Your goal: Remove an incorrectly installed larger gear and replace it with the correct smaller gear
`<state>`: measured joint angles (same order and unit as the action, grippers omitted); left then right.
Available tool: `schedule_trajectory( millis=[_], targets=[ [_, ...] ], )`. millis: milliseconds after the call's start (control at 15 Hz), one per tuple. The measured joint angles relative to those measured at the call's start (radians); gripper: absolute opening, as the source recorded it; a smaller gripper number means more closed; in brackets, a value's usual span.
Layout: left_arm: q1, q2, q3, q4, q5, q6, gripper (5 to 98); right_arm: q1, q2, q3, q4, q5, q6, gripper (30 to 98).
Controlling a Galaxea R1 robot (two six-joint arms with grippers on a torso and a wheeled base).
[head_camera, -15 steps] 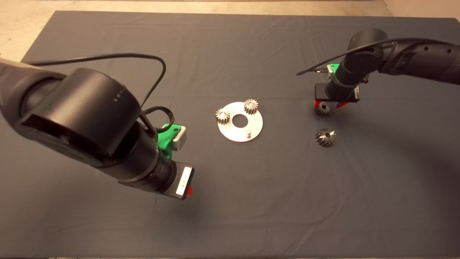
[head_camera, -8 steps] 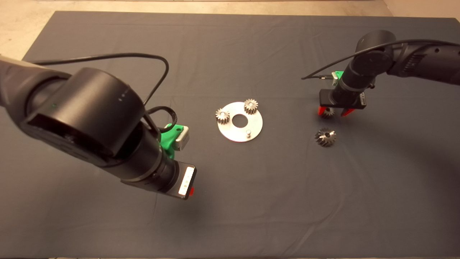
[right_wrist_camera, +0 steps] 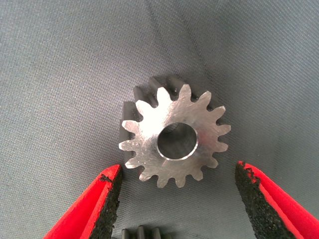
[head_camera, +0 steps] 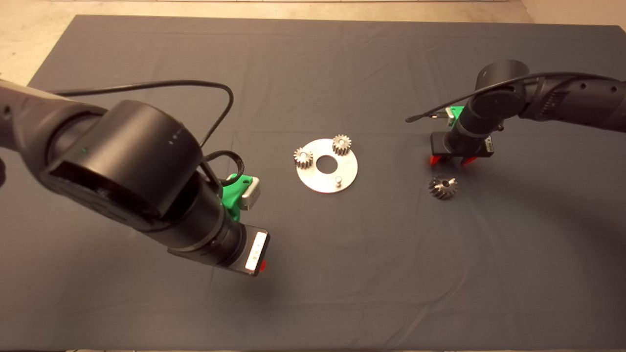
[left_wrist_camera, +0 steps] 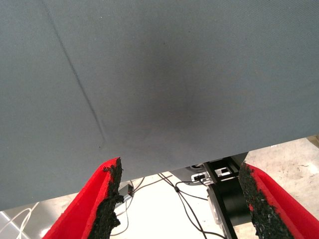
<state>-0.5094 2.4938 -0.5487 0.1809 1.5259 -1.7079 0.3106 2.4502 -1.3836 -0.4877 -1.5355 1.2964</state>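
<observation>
The smaller gear (right_wrist_camera: 174, 137) lies flat on the mat with straight teeth and a round bore. My right gripper (right_wrist_camera: 177, 199) hangs over it, open, with one finger on each side and not touching it. From above, the right gripper (head_camera: 451, 161) covers that gear. The larger gear (head_camera: 443, 187), dark with slanted teeth, rests on the mat just in front of the right gripper; a few of its teeth (right_wrist_camera: 144, 231) show in the right wrist view. My left gripper (head_camera: 261, 266) hovers open over bare mat at the front left, and its fingers (left_wrist_camera: 107, 199) hold nothing.
A round metal plate (head_camera: 315, 181) sits mid-mat with a centre hole. It carries two small gears (head_camera: 303, 157) (head_camera: 342, 144) and one bare peg (head_camera: 338, 181). The left wrist view shows the mat's edge with cables (left_wrist_camera: 174, 186) on the floor beyond.
The right gripper has moved down over the loose small gear, which now lies hidden beneath it in the head view. The left arm has drifted slightly right.
</observation>
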Motion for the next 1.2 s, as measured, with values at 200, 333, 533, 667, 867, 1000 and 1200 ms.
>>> schedule_trajectory(
  millis=[200,333,533,667,867,1000,1200],
  targets=[
    [0.005,0.001,-0.004,0.007,0.000,0.000,59.2,-0.003,0.003,0.005,-0.019,-0.004,0.005,60.7],
    [0.007,0.003,-0.009,0.011,0.000,0.000,59.2,-0.003,0.011,0.006,-0.032,-0.017,0.007,60.7],
    [0.007,0.022,-0.019,0.012,0.000,0.000,59.2,-0.006,0.021,0.007,-0.059,-0.033,0.007,60.7],
    [0.008,0.031,-0.020,0.014,0.000,0.000,59.2,-0.006,0.026,0.007,-0.066,-0.039,0.007,60.7],
    [0.008,0.041,-0.023,0.016,0.000,0.000,59.2,-0.007,0.027,0.007,-0.070,-0.043,0.007,60.7],
    [0.008,0.049,-0.027,0.018,0.000,0.000,59.2,-0.006,0.028,0.007,-0.070,-0.043,0.007,60.7],
    [0.008,0.056,-0.028,0.018,0.000,0.000,59.2,-0.006,0.029,0.007,-0.079,-0.043,0.007,60.6]
  ],
)
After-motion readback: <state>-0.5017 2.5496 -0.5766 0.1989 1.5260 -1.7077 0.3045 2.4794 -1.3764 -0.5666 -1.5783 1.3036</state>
